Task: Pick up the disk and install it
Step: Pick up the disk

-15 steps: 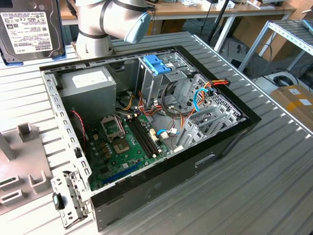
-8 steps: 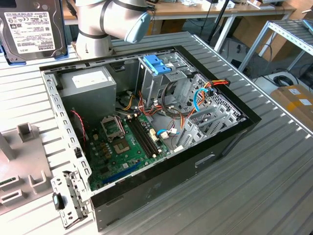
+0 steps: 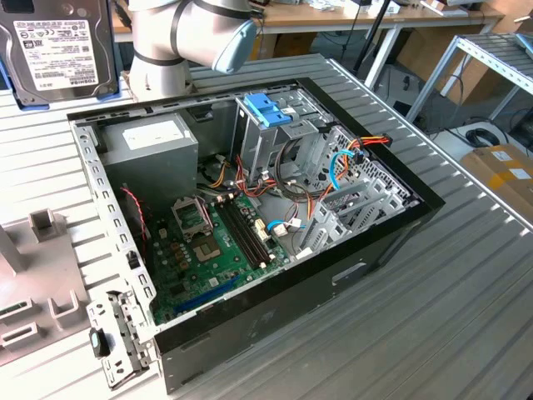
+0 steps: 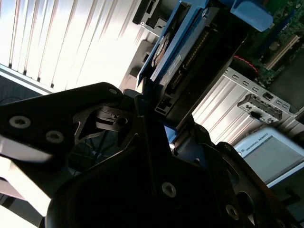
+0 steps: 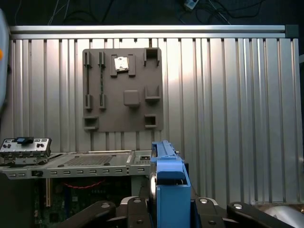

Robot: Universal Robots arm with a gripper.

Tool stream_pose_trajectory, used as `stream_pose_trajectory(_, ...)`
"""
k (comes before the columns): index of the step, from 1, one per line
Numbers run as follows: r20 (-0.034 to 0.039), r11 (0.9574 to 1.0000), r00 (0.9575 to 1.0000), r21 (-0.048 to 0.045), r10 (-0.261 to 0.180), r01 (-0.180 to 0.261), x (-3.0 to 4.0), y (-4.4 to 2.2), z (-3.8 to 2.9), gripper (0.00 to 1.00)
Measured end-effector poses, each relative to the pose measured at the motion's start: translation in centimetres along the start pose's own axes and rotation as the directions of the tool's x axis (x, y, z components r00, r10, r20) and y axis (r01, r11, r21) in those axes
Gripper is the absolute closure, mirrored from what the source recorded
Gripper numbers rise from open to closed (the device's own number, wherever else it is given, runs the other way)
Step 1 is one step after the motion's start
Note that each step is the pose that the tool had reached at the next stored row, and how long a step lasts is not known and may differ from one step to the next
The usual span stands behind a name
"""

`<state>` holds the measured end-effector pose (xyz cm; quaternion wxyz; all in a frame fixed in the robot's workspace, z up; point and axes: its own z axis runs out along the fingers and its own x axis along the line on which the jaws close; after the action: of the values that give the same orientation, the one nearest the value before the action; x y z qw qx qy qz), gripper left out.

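Note:
The disk [image 3: 57, 48], dark grey with a white label and blue rails, hangs above the table at the exterior view's upper left, beside the arm [image 3: 187, 37]. In both wrist views it stands on edge between the black fingers: its connector end and blue rail show in the second wrist view as the disk [image 4: 183, 66], and its blue rail end in the first wrist view as the disk [image 5: 168, 187]. My gripper [image 4: 166, 126] [image 5: 168, 213] is shut on it. The open computer case [image 3: 275, 317] lies below, to the exterior view's right of the disk.
Inside the case are a metal drive cage with a blue handle [image 3: 271, 108], a grey power-supply box [image 3: 154, 146], the motherboard [image 3: 208, 246] and loose cables [image 3: 333, 167]. A grey fixture plate [image 5: 123, 90] lies on the ribbed metal table [image 3: 466, 317] beside the case.

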<state>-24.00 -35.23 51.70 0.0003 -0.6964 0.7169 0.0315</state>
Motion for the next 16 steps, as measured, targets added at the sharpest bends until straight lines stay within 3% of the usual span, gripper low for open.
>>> stream_pose_trajectory(16,-0.0001,1.0,1.0,-0.0001,0.0,0.0,-0.04,-1.4,-0.06,0.63)
